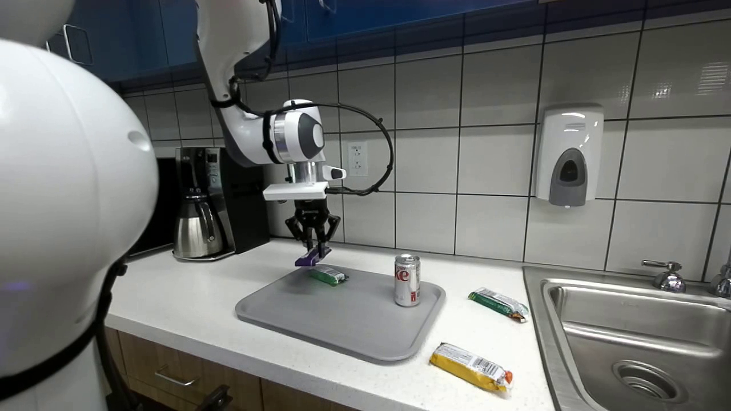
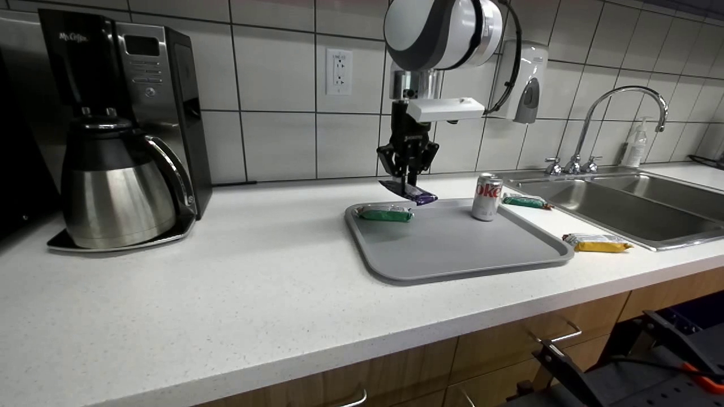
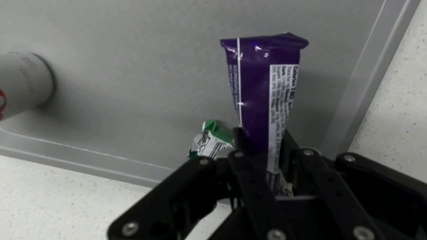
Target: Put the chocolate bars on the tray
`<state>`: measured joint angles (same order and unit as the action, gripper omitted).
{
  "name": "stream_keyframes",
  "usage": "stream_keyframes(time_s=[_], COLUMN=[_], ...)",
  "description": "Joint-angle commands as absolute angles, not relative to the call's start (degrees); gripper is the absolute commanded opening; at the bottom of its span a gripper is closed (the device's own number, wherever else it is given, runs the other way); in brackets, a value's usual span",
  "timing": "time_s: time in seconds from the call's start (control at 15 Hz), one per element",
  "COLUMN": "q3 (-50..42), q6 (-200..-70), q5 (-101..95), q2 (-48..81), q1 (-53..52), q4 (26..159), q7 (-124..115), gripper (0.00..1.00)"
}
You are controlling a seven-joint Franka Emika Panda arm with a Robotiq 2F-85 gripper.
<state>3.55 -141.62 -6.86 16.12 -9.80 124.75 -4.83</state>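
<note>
Purple bar [image 3: 257, 83]: glossy wrapper, thin pale stripe down one side, white panel of dark print down the other, end flared. Clasped by the hand [image 1: 315, 250], held above the tray [image 1: 342, 319], near the green bar [image 2: 387, 213] lying there. Long axis runs nearly up the wrist view, flared end topmost; in an exterior view it [image 2: 419, 195] slopes down rightward

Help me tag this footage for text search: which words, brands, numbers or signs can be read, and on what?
"Mr.Coffee": coffee maker.
"oke": can.
"Calories 180": purple bar, wrist view; its finer print is too small to trust.
Print too small or blurred to read: green bar on the tray, other green bar, yellow bar, outlet, pump bottle, gripper.
</note>
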Motion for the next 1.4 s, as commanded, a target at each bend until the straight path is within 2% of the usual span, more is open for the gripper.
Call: stream_keyframes(time_s=[0.0,0.53,1.2,1.27,1.33], q3=[4.65,3.89,1.15,0.83,0.66], q6=[-144.93,-153.41,-155.83,-155.61,-155.50], q5=[-7.56,-12.81,-20.03,-20.73,-21.07], q2=[12.31,13.79,15.43,15.51,15.38], q1=[-9.84,-12.26,-15.31,-15.60,-15.72], q4=[130.96,136.25,137.44,137.45,137.60], q7=[-4.92,-8.30,-16.22,-16.93,-17.27], gripper=[0.06,0.06,0.06,0.51,0.53])
